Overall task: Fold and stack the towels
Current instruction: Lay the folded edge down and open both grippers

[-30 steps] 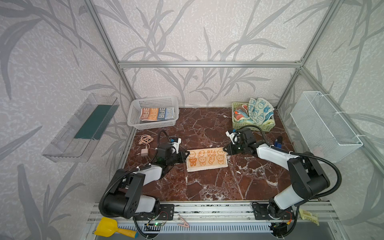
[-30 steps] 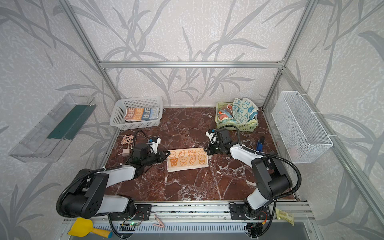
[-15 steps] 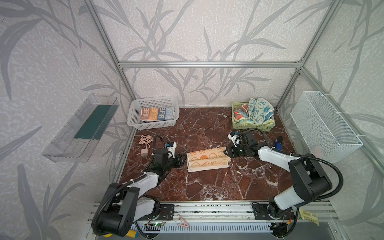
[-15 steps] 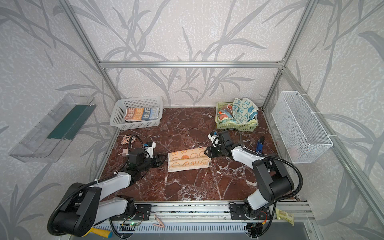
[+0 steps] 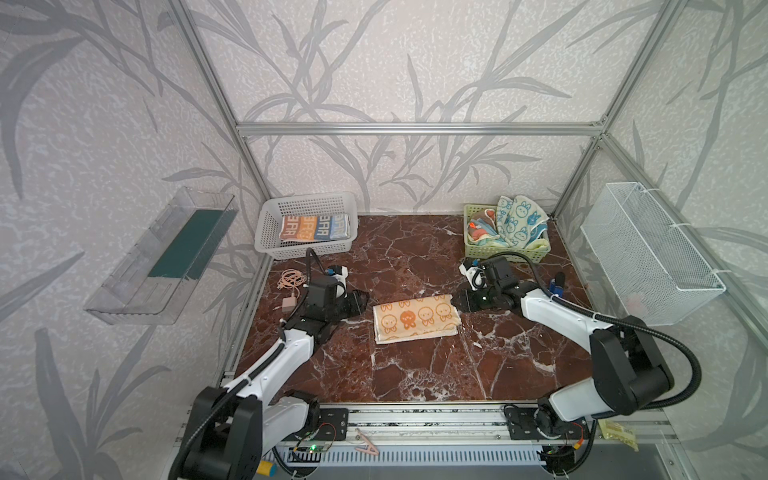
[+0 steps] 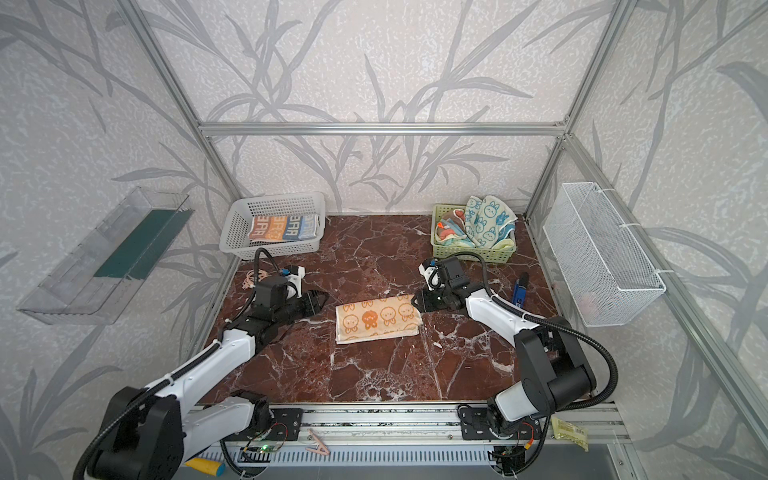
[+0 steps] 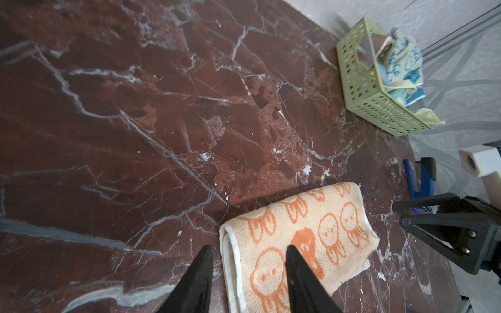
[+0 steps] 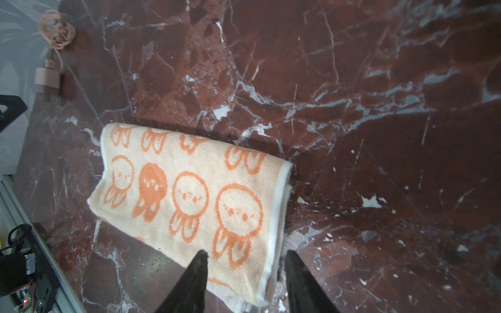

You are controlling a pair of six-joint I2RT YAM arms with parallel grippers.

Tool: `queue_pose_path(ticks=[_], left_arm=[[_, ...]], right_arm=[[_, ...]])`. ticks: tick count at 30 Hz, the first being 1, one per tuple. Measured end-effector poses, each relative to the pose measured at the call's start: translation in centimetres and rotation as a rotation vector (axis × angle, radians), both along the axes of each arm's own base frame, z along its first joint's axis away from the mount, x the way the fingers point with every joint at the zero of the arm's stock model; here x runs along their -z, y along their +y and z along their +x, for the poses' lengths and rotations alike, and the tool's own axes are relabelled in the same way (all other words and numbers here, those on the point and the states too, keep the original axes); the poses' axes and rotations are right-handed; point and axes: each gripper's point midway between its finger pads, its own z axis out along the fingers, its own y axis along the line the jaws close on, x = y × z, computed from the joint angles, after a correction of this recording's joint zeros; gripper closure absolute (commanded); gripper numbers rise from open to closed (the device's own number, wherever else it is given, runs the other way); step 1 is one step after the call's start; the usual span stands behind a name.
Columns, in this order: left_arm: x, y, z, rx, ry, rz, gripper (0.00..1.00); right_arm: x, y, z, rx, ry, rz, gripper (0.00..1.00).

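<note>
2 plastic baskets [image 5: 307, 249], 1 wire basket [image 5: 665, 266], 1 orange bunny towel [image 5: 415, 318].

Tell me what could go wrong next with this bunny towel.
1. On the bunny towel the lower layer sticks out along the near edge, so another fold may come out skewed.
2. The right gripper stands open right at the towel's end; pulling away low could drag the fold open.
3. The charger cable lies beside the left arm and could snag.

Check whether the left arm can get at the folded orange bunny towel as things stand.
Probably yes. The left gripper is open beside one end of the orange bunny towel, nothing between them; the right gripper is at the opposite end.
</note>
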Motion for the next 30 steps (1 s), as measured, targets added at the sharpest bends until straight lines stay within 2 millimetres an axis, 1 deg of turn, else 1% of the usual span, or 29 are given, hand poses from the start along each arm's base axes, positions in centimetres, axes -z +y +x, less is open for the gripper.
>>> queue_pose_path(ticks=[2, 4, 5, 7, 9, 12, 14, 15, 17, 22, 24, 27, 28, 29, 30], left_arm=[[1.4, -0.3, -0.2, -0.004, 0.086, -0.019, 0.48], [2.8, -0.6, -0.8, -0.006, 0.160, -0.037, 0.45], [3.5, -0.7, -1.2, -0.006, 0.198, -0.046, 0.42], [4.5, -1.0, -1.8, -0.007, 0.256, -0.065, 0.40], [5.1, -1.3, -2.3, -0.002, 0.293, -0.086, 0.38], [5.9, -1.8, -3.1, 0.012, 0.346, -0.117, 0.38], [6.6, -2.2, -3.8, 0.026, 0.385, -0.133, 0.38], [7.0, -2.5, -4.1, 0.034, 0.404, -0.140, 0.38], [7.6, -3.1, -4.8, 0.057, 0.441, -0.154, 0.38], [7.5, -4.9, -5.1, 0.103, 0.448, -0.199, 0.39], [7.6, -5.3, -5.1, 0.105, 0.450, -0.226, 0.44], [7.9, -5.7, -4.9, 0.101, 0.466, -0.254, 0.58], [8.1, -5.7, -4.9, 0.102, 0.471, -0.256, 0.68], [8.3, -5.7, -4.9, 0.097, 0.480, -0.258, 0.80], [8.5, -5.8, -4.9, 0.093, 0.489, -0.261, 0.87]], right_arm=[[1.2, -0.4, -0.5, 0.016, 0.051, -0.024, 0.50], [2.1, -0.6, -1.0, 0.030, 0.097, -0.039, 0.48], [2.4, -0.7, -1.3, 0.035, 0.117, -0.044, 0.48], [2.9, -0.7, -1.7, 0.043, 0.146, -0.050, 0.48], [3.1, -0.7, -2.0, 0.049, 0.164, -0.047, 0.53], [3.4, -0.2, -2.8, 0.045, 0.185, -0.041, 0.68], [3.7, 0.3, -3.4, 0.035, 0.200, -0.043, 0.76], [3.8, 0.5, -3.7, 0.026, 0.203, -0.044, 0.79], [3.8, 1.1, -4.2, 0.014, 0.209, -0.045, 0.81], [4.1, 2.0, -5.0, -0.013, 0.219, -0.050, 0.83], [4.3, 2.2, -5.2, -0.019, 0.225, -0.054, 0.83], [4.4, 2.2, -5.2, -0.021, 0.227, -0.056, 0.83], [4.4, 2.2, -5.2, -0.021, 0.227, -0.056, 0.83], [4.4, 2.2, -5.2, -0.021, 0.227, -0.057, 0.78], [4.4, 2.2, -5.2, -0.018, 0.228, -0.059, 0.69]])
